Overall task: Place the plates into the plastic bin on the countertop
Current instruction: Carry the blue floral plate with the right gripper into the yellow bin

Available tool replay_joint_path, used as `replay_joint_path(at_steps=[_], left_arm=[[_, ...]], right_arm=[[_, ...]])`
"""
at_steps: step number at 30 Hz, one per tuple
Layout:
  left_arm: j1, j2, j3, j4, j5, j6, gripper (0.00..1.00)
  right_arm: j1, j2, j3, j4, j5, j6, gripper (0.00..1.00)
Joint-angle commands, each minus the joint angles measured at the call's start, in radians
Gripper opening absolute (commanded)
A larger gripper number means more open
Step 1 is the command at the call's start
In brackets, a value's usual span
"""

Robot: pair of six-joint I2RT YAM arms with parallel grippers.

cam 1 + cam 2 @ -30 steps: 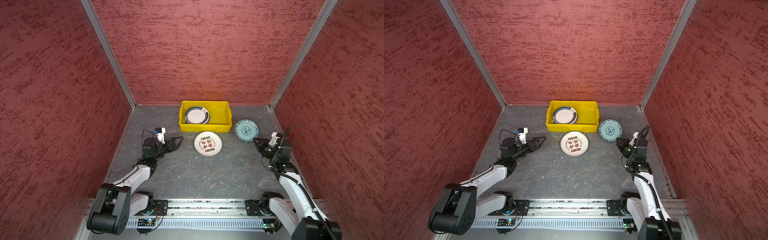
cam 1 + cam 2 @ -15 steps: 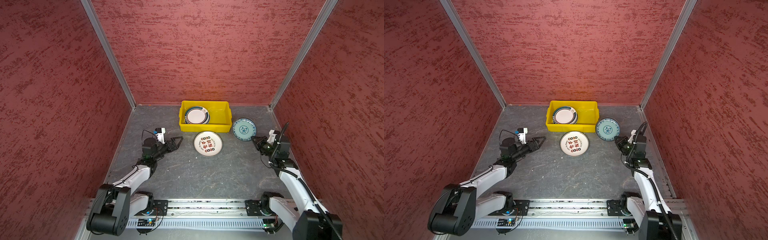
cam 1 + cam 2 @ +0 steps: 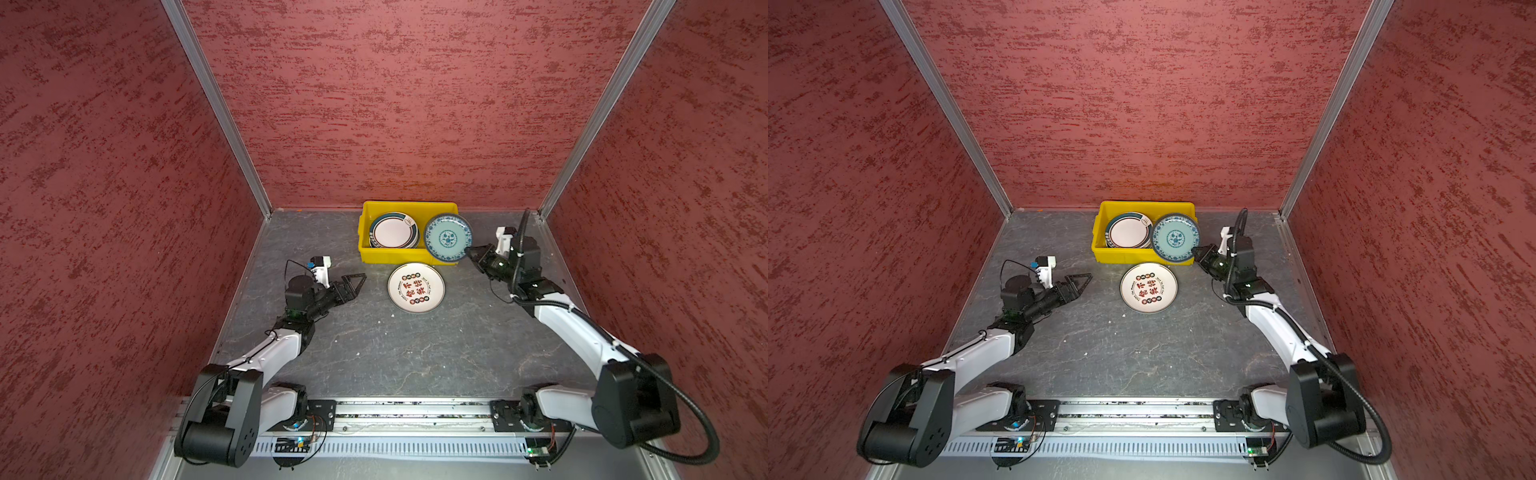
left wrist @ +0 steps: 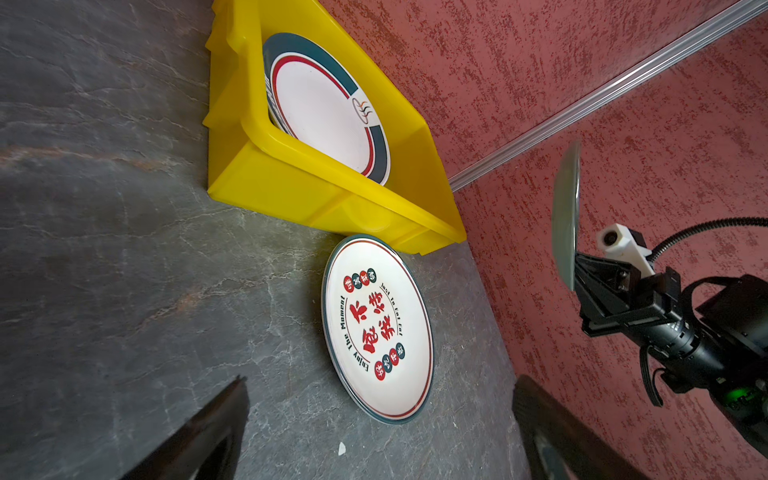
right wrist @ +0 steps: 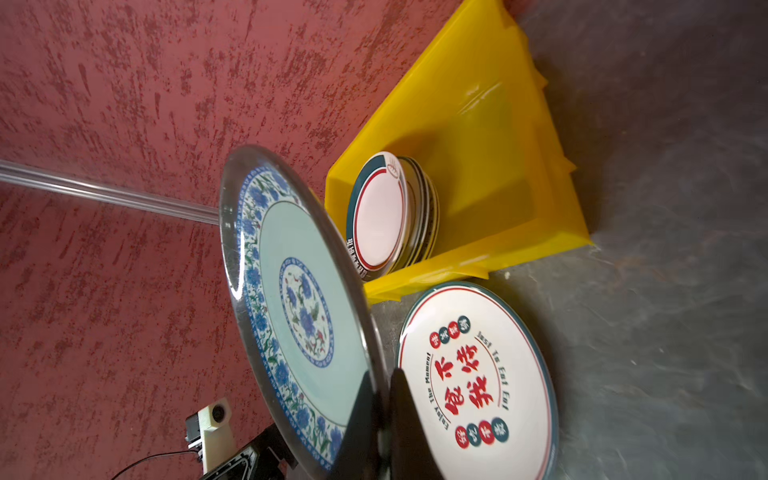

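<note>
Clamping rim of blue plate (image 3: pixel 448 239) near yellow bin (image 3: pixel 409 205), right gripper (image 3: pixel 471 251); left gripper (image 3: pixel 354 282) wide.

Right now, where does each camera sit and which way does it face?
Both top views: high above the arm bases, looking down on countertop and plastic bin; left arm and right arm show.
Left wrist: low behind the open left end effector, facing bin and character plate; own fingertips show.
Right wrist: behind the right end effector, shut on the blue plate, facing the bin; own fingers show.
Shared: both wrist views catch the character plate.
</note>
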Motion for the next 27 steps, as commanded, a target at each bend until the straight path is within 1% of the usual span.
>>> replay_joint_path(at_steps=[1, 6, 12, 13, 17, 21, 27], left_arm=[[0.007, -0.021, -0.005, -0.001, -0.004, 0.008, 0.99], [0.01, -0.064, -0.011, -0.023, -0.021, 0.016, 0.99], [0.011, -0.115, -0.017, -0.03, -0.03, 0.027, 0.99], [0.01, -0.123, -0.019, -0.055, -0.03, 0.028, 0.99], [0.01, -0.147, -0.017, -0.08, -0.036, 0.027, 0.99], [0.011, -0.157, -0.015, -0.094, -0.042, 0.032, 0.99], [0.011, -0.153, -0.012, -0.097, -0.037, 0.028, 0.99]], right_arm=[[0.053, 0.097, 0.111, 0.089, 0.044, -0.047, 0.0], [0.078, 0.316, 0.307, 0.046, -0.017, -0.099, 0.0], [0.103, 0.493, 0.477, 0.07, -0.024, -0.116, 0.0], [0.102, 0.525, 0.515, 0.065, -0.027, -0.123, 0.0], [0.108, 0.656, 0.678, -0.016, -0.024, -0.148, 0.0], [0.125, 0.761, 0.798, -0.083, 0.0, -0.168, 0.0], [0.15, 0.874, 0.905, -0.13, -0.015, -0.162, 0.0]])
